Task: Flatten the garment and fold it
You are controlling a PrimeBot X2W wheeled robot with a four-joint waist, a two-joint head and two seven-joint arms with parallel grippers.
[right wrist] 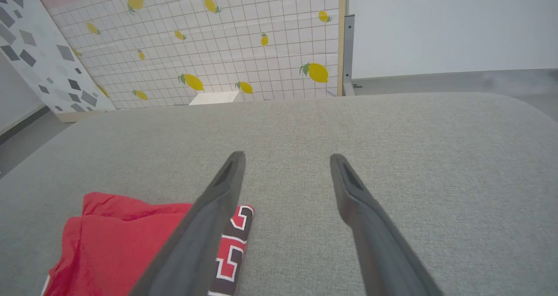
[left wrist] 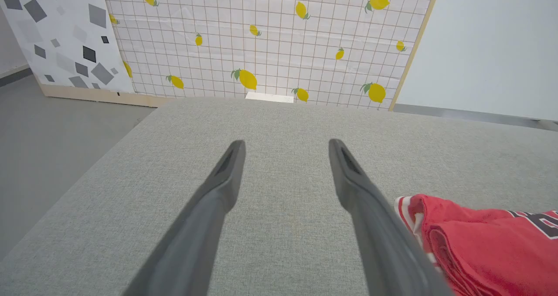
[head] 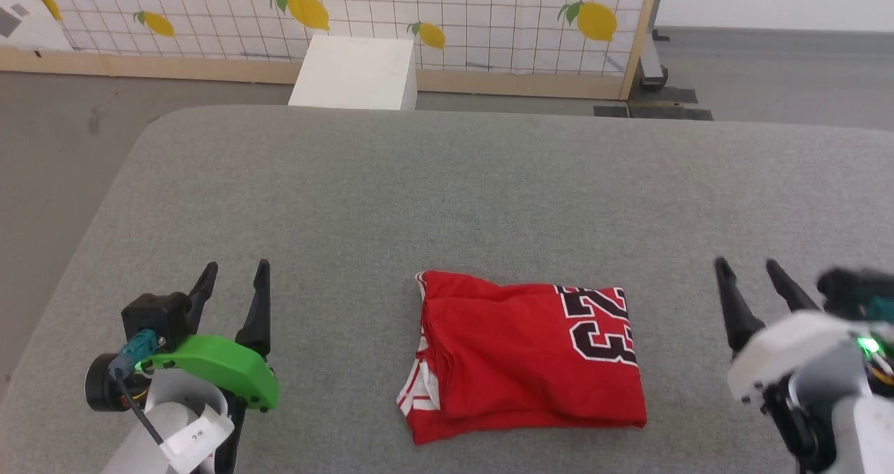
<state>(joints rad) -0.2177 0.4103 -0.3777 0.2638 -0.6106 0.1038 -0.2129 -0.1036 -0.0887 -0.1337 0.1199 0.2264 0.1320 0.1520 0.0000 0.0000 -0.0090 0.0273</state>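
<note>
The left tool and the right tool are nearest, at the lower corners of the head view. Both are released: the two dark fingers of each stand wide apart with nothing between them, above the desk. The desk is the largest thing. It is covered with grey fabric and has a rounded corner at the far left. Behind it stands a screen with a grid pattern and yellow lemons, on a grey floor. The garment lies on the near middle of the desk, between the two tools and apart from both. It is folded into a compact red rectangle. A black 23 with white outline shows at its right end, and red-white striped trim at its left edge. A white box stands behind the far edge of the desk.
</note>
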